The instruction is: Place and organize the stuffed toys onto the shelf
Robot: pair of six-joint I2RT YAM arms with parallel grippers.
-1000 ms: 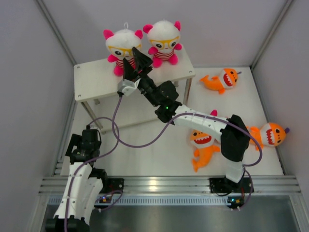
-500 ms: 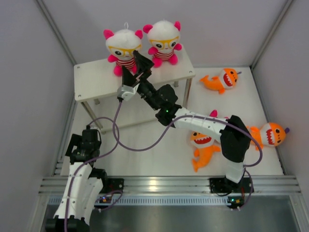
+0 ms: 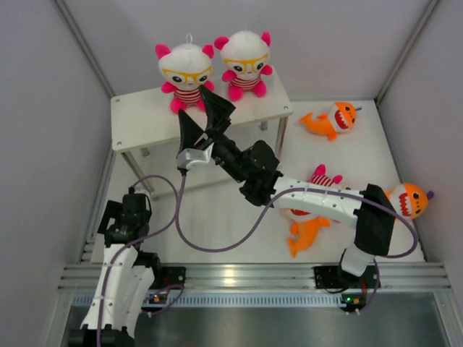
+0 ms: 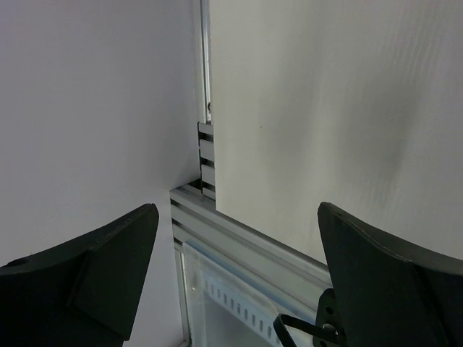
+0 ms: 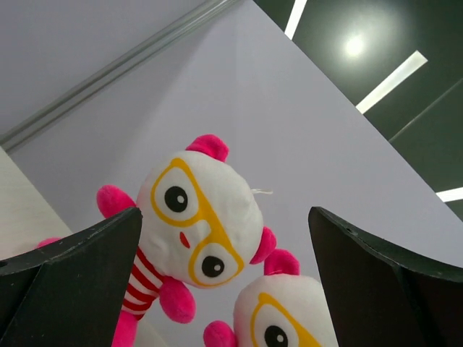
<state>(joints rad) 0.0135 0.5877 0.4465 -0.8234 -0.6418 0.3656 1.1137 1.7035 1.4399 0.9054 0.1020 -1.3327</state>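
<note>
Two white-headed bears with pink ears and yellow glasses sit upright on top of the white shelf [image 3: 141, 119]: the left bear [image 3: 186, 72] [image 5: 199, 231] and the right bear [image 3: 246, 63] [image 5: 289, 322]. My right gripper [image 3: 194, 106] [image 5: 224, 213] hangs open just in front of the left bear and holds nothing. A third bear [image 3: 325, 177] lies on the table, mostly hidden by the right arm. Orange sharks [image 3: 307, 231] lie at the back right [image 3: 331, 119], far right [image 3: 409, 200] and under the right forearm. My left gripper [image 3: 126, 213] [image 4: 235, 211] is open and empty by its base.
The shelf's thin metal legs [image 3: 281, 137] stand on the white table. White walls [image 3: 43, 108] close in the sides and back. An aluminium rail [image 3: 231, 275] [image 4: 246, 238] runs along the near edge. A purple cable [image 3: 173, 210] loops from the right wrist.
The right gripper opened wide off the left bear and drew back a little toward the near side. Its elbow swung right. The left arm stayed still.
</note>
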